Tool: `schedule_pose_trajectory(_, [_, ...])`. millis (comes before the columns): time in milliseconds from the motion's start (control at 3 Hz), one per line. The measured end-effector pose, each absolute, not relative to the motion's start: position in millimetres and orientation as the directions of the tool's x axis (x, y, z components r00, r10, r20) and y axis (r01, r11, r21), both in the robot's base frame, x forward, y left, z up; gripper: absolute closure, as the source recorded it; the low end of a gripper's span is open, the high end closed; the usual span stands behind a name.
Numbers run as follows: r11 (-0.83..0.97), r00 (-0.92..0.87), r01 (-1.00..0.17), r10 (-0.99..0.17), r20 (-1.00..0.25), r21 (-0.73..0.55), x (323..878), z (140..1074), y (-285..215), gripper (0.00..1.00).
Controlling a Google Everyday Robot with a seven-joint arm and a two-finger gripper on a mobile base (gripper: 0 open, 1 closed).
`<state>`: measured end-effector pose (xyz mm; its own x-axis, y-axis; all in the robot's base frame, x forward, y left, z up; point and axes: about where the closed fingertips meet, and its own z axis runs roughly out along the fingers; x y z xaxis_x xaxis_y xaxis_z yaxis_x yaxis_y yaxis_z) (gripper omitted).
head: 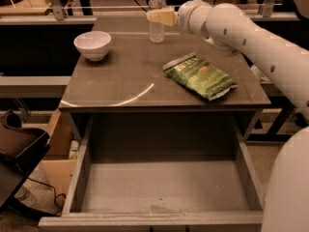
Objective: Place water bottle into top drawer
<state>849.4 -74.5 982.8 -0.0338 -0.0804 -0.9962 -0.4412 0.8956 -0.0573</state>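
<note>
gripper in front of the bottle, drawer open

the gripper hovers in front of the upright water bottle at the far edge of the surface, likely for a side grasp; whether it has closed i cannot tell. the top drawer is open below, ready to receive it.

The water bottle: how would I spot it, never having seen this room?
Look at the grey table above the open top drawer. At its far edge, beyond the green chip bag and right of the white bowl, stands the water bottle, with the gripper hovering in front of it. It is the only tall, clear, upright thing there.
</note>
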Motion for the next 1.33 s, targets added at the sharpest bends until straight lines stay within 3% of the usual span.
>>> schedule_pose_trajectory(1333, [0.915,-0.074,-0.401,-0.067,-0.995,-0.032,905.7,953.0,-76.2,0.00])
